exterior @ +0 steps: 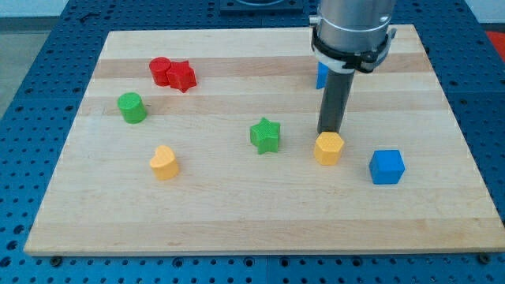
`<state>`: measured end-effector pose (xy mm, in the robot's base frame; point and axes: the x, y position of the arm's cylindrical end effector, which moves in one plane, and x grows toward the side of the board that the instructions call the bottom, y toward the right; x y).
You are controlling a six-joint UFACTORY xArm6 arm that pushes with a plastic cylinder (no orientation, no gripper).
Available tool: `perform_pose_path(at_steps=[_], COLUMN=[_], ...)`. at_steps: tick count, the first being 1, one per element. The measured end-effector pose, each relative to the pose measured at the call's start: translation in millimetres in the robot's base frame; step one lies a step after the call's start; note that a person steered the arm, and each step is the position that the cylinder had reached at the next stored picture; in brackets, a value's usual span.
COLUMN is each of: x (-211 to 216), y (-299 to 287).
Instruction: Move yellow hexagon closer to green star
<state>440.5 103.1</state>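
Observation:
The yellow hexagon lies right of the board's middle. The green star lies to its left, about a block's width away. My tip stands at the hexagon's top edge, touching or nearly touching it, on the side toward the view's top. The dark rod rises from there to the grey arm body at the view's top.
A blue cube lies right of the hexagon. A blue block is partly hidden behind the rod. A yellow heart, a green cylinder, a red cylinder and a red star lie on the left half of the wooden board.

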Motion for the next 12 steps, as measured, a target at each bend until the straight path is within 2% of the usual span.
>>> perform_pose_path(at_steps=[1, 2, 3, 5, 6, 9, 12], x=[-16.5, -9.0, 21.2, 62.3, 64.1, 30.3, 47.2], y=[41.6, 80.8, 78.2, 13.2, -15.3, 20.5, -52.0])
